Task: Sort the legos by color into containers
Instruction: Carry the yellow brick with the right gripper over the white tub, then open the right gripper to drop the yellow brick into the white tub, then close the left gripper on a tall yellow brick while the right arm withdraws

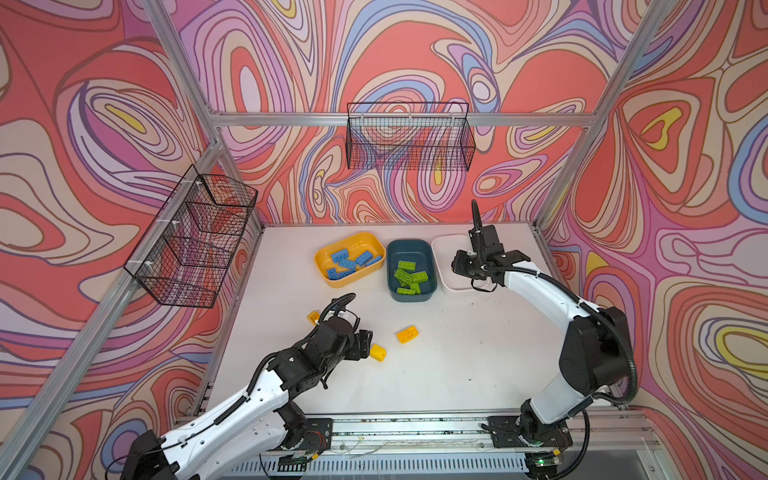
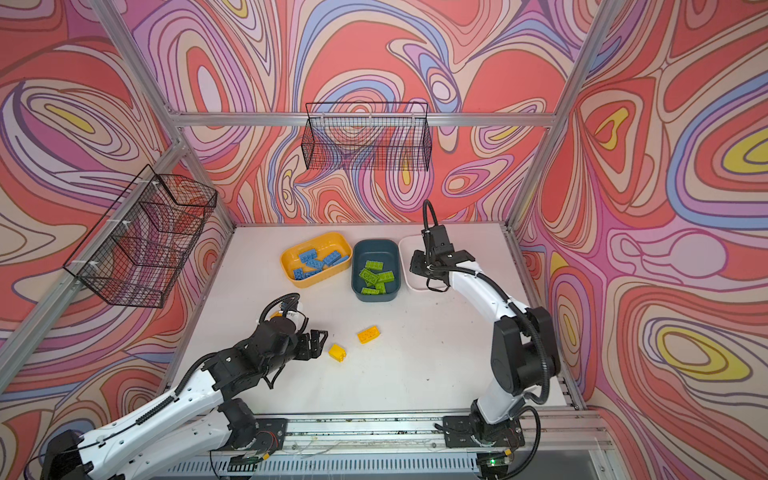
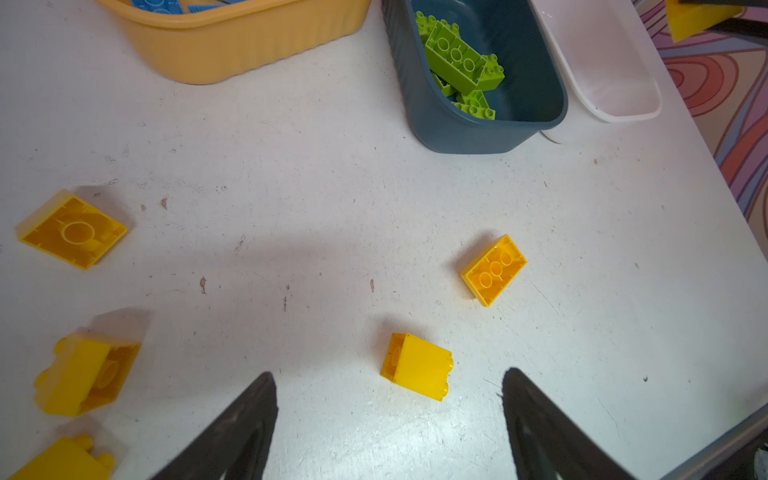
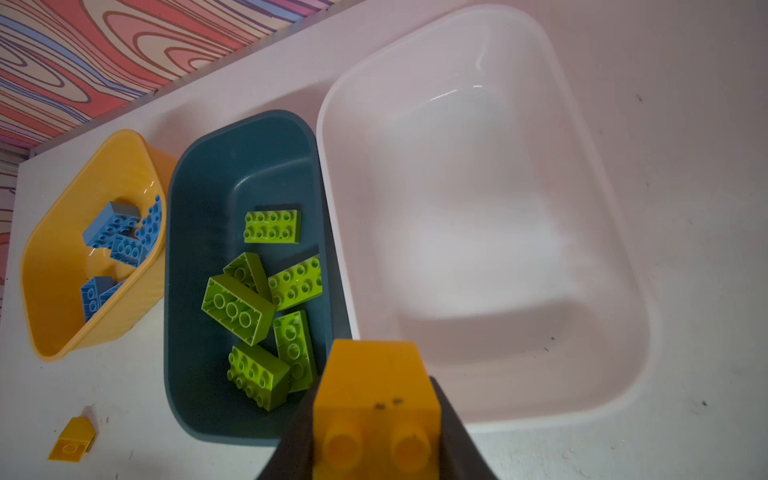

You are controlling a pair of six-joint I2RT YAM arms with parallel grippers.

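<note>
Gripping: the right gripper (image 4: 376,419) is clamped on a short yellow brick (image 4: 374,374), whose studs face the wrist camera.
Right gripper place: over the white tub (image 1: 442,254), on the side next to the teal tub (image 1: 409,248).
Left gripper (image 3: 386,380): fingers spread wide, holding nothing.
Left gripper place: a bit left of the worktop's (image 1: 457,353) centre, about midway from front to back.
Nearest brick (image 3: 417,368): yellow, on its side, between the open fingertips in the left wrist view and touching neither.
Long brick (image 1: 407,334): yellow, studs down, mid-worktop, apart from the others.
Other loose yellow bricks: one (image 1: 312,318) by the left edge, half hidden behind the left arm; the left wrist view shows three there.
Tubs: a row along the back edge, with the yellow tub (image 1: 357,241) leftmost, teal in the middle and white rightmost.
Blue bricks (image 1: 349,262): piled in the yellow tub.
Green bricks (image 1: 409,276): piled in the teal tub.
</note>
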